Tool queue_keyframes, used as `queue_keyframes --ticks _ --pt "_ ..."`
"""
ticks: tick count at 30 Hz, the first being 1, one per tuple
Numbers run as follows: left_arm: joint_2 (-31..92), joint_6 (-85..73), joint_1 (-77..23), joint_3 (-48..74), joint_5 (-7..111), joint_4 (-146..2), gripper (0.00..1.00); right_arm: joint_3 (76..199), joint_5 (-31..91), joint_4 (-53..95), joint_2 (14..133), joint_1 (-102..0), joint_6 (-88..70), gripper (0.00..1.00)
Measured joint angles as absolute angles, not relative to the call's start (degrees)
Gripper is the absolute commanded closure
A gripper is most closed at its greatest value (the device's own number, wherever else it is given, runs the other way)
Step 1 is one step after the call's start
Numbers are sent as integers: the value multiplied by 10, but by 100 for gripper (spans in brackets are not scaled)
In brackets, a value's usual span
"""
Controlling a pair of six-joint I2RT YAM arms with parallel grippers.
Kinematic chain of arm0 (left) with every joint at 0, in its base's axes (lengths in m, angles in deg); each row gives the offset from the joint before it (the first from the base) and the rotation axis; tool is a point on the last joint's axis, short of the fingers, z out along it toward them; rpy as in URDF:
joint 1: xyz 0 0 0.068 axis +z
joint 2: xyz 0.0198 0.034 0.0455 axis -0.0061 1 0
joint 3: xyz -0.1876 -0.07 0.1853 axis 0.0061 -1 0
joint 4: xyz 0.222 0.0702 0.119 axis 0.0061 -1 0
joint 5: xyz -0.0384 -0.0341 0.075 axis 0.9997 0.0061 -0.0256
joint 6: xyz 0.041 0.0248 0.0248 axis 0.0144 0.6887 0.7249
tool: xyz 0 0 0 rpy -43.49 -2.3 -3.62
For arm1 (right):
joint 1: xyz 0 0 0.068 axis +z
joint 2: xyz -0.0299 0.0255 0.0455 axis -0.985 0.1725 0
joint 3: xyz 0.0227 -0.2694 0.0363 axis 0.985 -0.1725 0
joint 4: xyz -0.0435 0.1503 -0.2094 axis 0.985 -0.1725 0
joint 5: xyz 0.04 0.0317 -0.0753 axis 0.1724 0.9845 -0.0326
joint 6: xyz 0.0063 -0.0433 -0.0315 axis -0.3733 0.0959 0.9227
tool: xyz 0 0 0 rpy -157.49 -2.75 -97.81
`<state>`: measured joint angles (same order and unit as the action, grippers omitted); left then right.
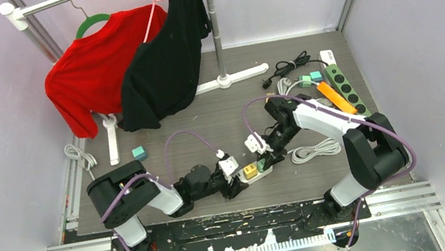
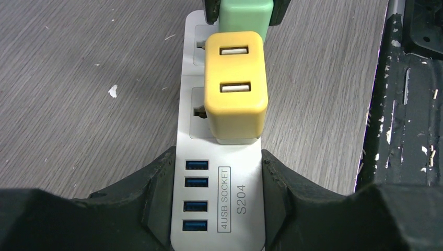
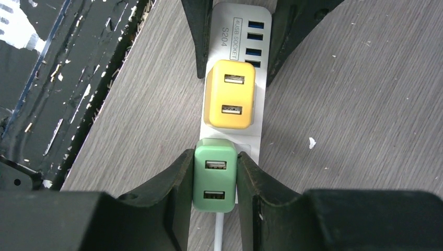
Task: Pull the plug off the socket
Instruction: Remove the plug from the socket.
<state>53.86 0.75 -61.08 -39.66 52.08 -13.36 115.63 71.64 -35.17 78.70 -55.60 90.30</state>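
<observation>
Right gripper (image 3: 214,161) clamps green plug (image 3: 214,180) on socket strip (image 3: 240,11).

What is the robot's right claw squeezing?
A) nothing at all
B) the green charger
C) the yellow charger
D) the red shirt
B: the right gripper presses on both sides of the green charger, the yellow charger sits untouched, and the left gripper clamps the power strip.
</observation>
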Motion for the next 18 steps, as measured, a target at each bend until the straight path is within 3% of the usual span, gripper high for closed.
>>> queue_keyframes --ticks 11,18 --pt "539 11 -607 -396 530 -136 100 1147 714 -304 777 -537 813 99" --pt "547 -1 -597 -387 539 -133 100 1145 721 -307 775 -578 809 99"
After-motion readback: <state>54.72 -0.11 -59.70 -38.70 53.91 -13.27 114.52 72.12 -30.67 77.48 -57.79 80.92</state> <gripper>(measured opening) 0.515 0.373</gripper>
